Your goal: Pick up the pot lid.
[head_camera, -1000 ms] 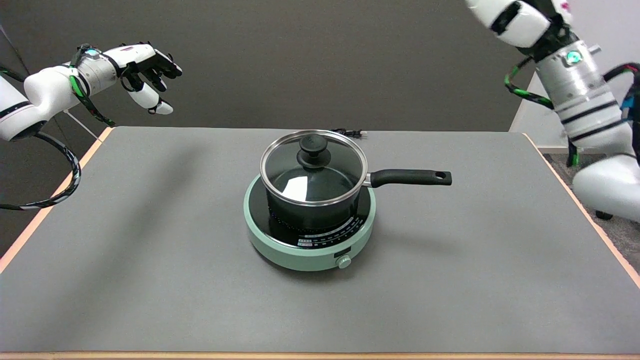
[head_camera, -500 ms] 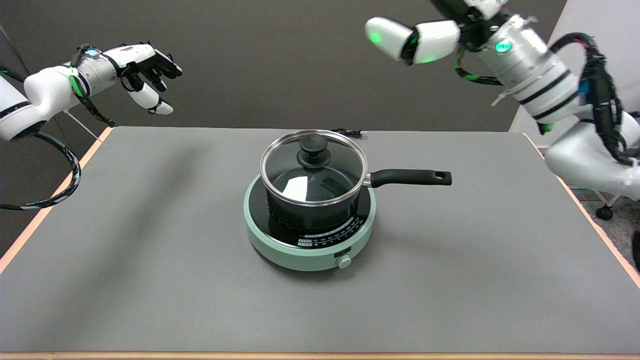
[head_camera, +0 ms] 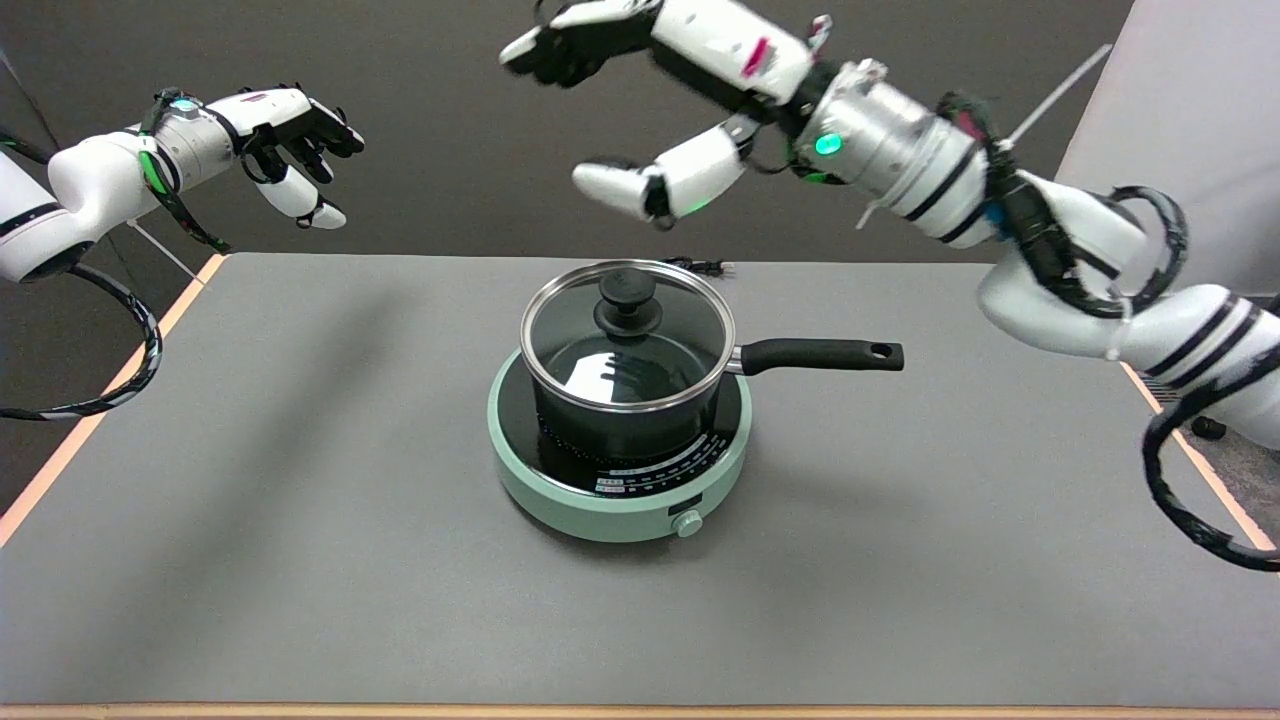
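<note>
On the grey table (head_camera: 300, 560), the right hand (head_camera: 680, 80) hovers spread wide, holding nothing; the glass pot lid (head_camera: 627, 335) sits below it. Approach stage: next, descend onto the lid knob (head_camera: 627, 296).

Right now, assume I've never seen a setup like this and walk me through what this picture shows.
This is one view from a camera above the near side of a grey table, looking down and across it. The machine is a robot with two white arms, each ending in a black-and-white hand. The right hand hovers in the air above the pot, fingers spread, holding nothing. The left hand hangs idle at the upper left. On the table sits a green cooker with a black pot on it. A glass pot lid with a black knob covers the pot; the pot handle points right.
</note>
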`<state>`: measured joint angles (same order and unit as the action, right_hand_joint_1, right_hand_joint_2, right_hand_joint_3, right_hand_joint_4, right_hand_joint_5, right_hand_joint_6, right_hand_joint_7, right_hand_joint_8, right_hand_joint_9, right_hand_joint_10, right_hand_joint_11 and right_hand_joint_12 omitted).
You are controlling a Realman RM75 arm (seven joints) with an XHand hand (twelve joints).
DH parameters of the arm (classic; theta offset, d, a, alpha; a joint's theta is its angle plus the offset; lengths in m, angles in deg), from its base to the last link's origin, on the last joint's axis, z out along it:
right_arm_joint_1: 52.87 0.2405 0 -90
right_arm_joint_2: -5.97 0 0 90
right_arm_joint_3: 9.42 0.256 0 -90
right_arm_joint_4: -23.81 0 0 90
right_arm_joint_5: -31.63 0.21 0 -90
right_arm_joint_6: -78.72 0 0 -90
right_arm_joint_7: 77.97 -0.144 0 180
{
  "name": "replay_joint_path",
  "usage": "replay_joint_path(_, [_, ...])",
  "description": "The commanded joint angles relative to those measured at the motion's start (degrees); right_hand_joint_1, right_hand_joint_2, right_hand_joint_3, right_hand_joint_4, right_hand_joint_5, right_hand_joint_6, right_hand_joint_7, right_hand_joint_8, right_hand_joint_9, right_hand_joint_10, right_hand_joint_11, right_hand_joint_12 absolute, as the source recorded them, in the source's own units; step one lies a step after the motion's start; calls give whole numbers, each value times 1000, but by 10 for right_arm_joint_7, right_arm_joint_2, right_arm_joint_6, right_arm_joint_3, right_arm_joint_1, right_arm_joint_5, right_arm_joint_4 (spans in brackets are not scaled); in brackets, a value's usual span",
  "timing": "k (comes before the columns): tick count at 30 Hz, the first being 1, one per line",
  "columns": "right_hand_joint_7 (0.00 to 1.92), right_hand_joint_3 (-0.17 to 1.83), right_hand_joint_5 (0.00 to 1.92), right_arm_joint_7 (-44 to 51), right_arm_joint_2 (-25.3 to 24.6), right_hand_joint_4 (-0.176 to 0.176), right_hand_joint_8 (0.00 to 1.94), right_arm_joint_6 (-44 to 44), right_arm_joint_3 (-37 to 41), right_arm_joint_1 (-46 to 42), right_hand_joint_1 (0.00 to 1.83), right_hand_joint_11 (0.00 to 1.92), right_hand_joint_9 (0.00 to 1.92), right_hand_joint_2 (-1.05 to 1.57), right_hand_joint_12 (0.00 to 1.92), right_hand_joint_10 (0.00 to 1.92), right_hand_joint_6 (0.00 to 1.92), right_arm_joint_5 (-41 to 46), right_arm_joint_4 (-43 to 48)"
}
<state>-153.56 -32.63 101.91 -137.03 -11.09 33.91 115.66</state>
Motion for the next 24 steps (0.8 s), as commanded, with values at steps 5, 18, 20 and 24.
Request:
replay_joint_path(5, [641,923,497,-79,-73,75,198,-61,-157,115,734,410,627,515,869,439,210,-352,-39])
replay_joint_path(18, [623,942,477,-135,0,74,193,-59,-168,104,778,402,613,500,842,424,200,-391,10])
replay_joint_path(20, [626,942,477,-148,15,75,194,-59,-168,99,779,401,614,501,841,425,200,-391,17])
replay_joint_path(24, [628,941,477,-159,37,76,195,-59,-168,89,779,401,616,501,839,431,199,-392,30])
